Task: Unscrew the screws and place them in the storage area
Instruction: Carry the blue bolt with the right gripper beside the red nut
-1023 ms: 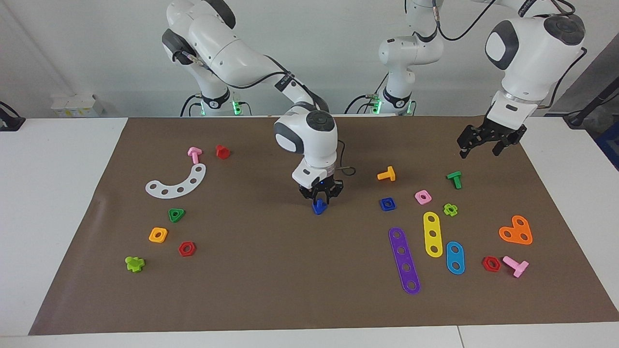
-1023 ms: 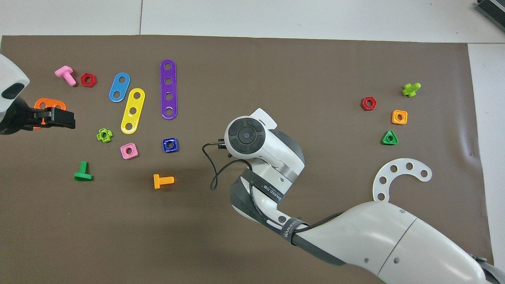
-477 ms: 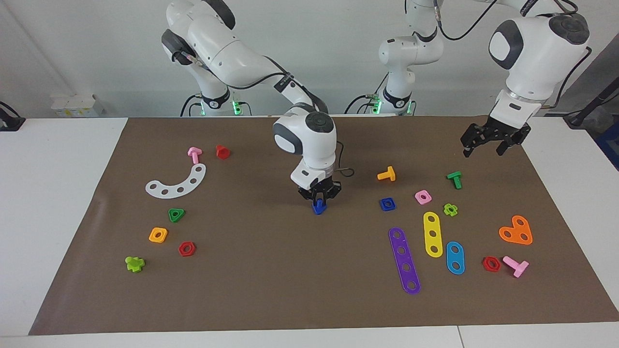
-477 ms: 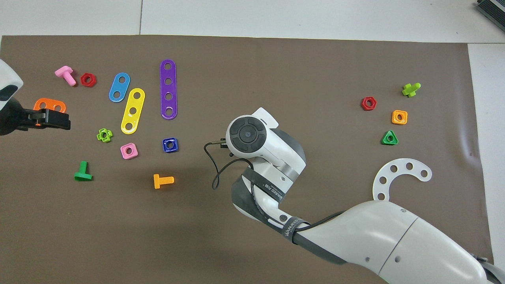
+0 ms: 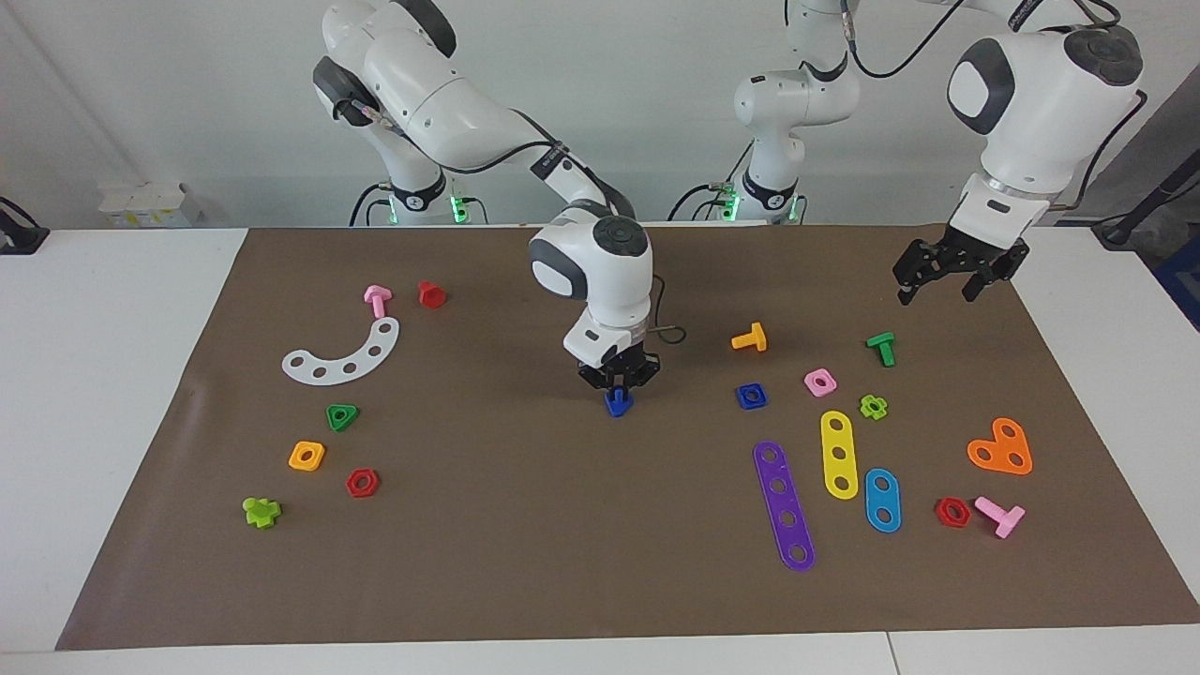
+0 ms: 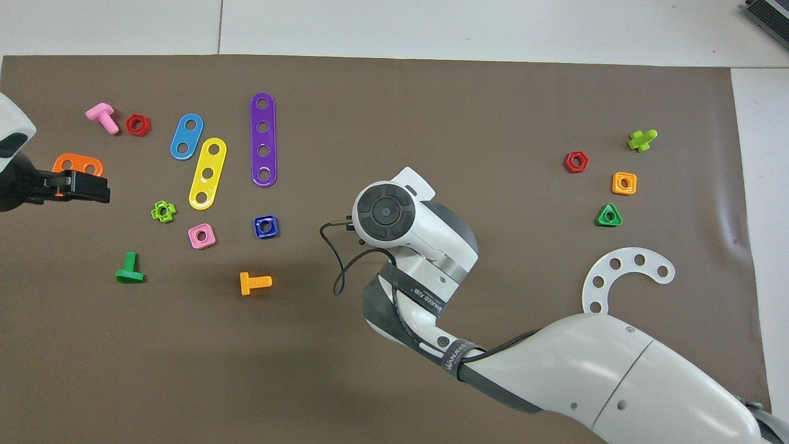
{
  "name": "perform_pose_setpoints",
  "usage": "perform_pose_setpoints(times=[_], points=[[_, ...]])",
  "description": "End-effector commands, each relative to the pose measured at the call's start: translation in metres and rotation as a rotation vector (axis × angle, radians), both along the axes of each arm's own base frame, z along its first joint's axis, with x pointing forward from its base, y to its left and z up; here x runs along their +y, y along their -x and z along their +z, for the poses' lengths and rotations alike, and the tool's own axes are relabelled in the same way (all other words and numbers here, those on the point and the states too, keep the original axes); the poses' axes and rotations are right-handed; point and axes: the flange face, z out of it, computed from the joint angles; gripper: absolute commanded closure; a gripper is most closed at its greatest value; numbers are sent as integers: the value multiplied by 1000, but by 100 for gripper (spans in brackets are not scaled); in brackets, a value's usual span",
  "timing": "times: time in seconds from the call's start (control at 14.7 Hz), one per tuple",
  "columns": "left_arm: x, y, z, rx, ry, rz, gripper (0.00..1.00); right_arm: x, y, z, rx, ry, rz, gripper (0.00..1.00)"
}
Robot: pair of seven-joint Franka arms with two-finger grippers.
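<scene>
The dark-blue bolt [image 5: 616, 403] is at the middle of the brown mat, its head down at mat level. My right gripper [image 5: 617, 386] points straight down and is shut on its upper part. In the overhead view the right wrist [image 6: 385, 213] hides both the bolt and the fingers. The storage area is the bare patch of mat [image 5: 412, 412] by the white curved strip [image 5: 345, 354] and the green triangle nut [image 5: 342, 416]; it also shows in the overhead view [image 6: 567, 216]. My left gripper [image 5: 937, 292] hangs open and empty over the mat at the left arm's end.
A blue square nut [image 5: 751, 396], orange bolt [image 5: 750, 338], pink nut [image 5: 819, 382], green bolt [image 5: 881, 348] and purple [image 5: 784, 506], yellow [image 5: 838, 454] and blue [image 5: 882, 500] strips lie toward the left arm's end. Orange [image 5: 307, 456] and red [image 5: 362, 483] nuts lie by the storage patch.
The right gripper, with the blue bolt, has edged slightly toward the right arm's end. The left gripper has stayed almost where it was.
</scene>
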Motion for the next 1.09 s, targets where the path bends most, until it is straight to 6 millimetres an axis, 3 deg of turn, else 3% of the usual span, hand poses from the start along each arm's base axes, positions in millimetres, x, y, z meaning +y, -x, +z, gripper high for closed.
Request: perform_pose_setpoints(times=[0.0, 0.2, 0.41, 0.55, 0.68, 0.82, 0.95, 1.02], points=[[3, 8, 3, 1, -16, -13, 0, -18, -9, 29, -29, 22, 3, 100], [3, 8, 3, 1, -16, -13, 0, -53, -15, 98, -19, 17, -21, 100], [3, 8, 3, 1, -16, -13, 0, -135, -36, 145, -11, 33, -50, 100], [3, 8, 3, 1, -16, -13, 0, -198, -46, 157, 14, 21, -54, 100], [3, 8, 3, 1, -15, -11, 0, -260, -48, 147, 47, -1, -32, 100], [3, 8, 3, 1, -15, -11, 0, -314, -42, 116, 13, -26, -9, 100], [3, 8, 3, 1, -15, -11, 0, -346, -32, 74, -4, -34, 8, 100], [3, 8, 3, 1, -16, -13, 0, -349, -29, 59, -21, -46, -3, 100]])
